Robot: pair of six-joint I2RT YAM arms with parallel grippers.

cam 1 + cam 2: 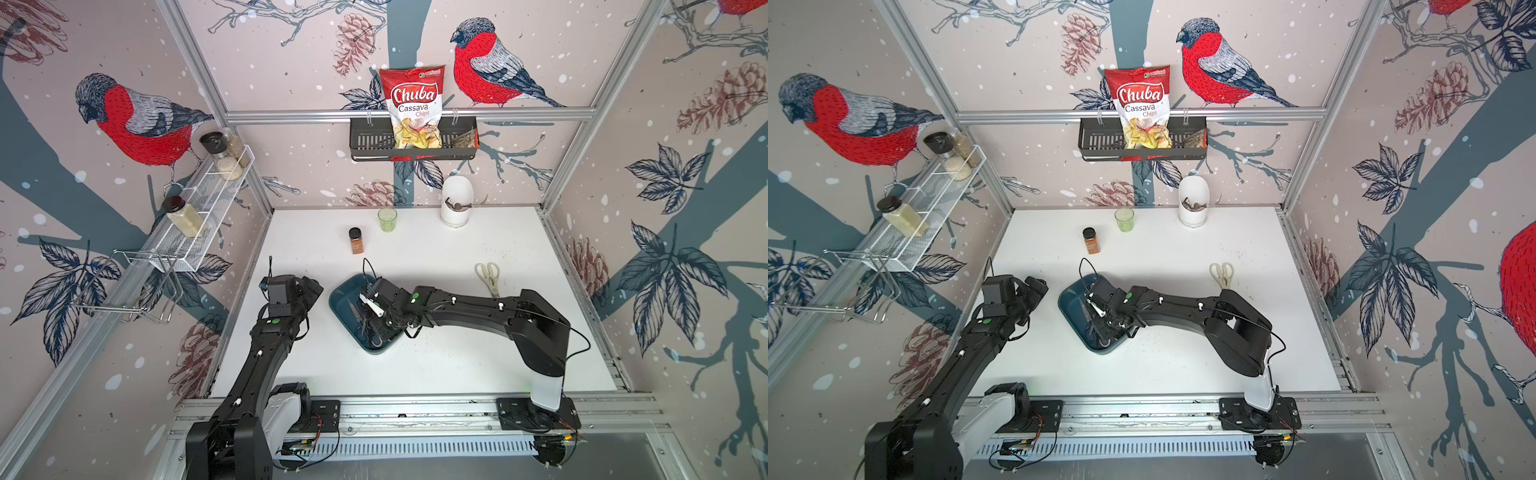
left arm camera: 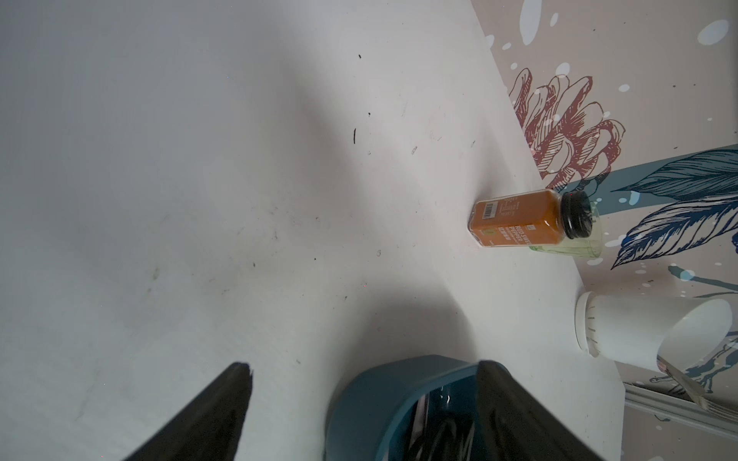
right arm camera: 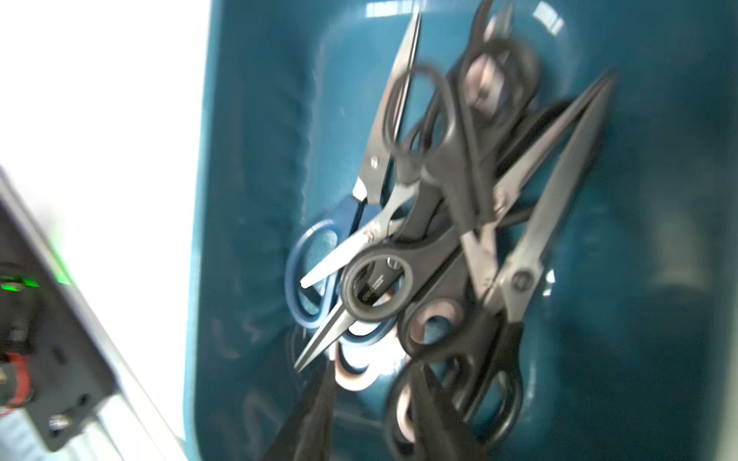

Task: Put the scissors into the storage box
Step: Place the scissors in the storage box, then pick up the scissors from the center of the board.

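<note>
the right gripper (image 3: 375,373) is seen parted and empty above scissors (image 3: 459,191) piled in the storage box (image 3: 247,159); the left gripper (image 2: 365,367) (likewise parted) is positioned beside it.

"Chuba Cassava Chips" on chip bag (image 1: 411,104)

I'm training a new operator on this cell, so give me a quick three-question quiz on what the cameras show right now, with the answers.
1. True or false: every pair of scissors already lies in the storage box.
2. Which claw is over the storage box? A: left. B: right. C: neither.
3. Fill in: the chip bag stands in the black ____ on the back wall.
Key: 1 false, the cream-handled shears lie on the table, outside it. 2 B, the right claw. 3 basket.
</note>
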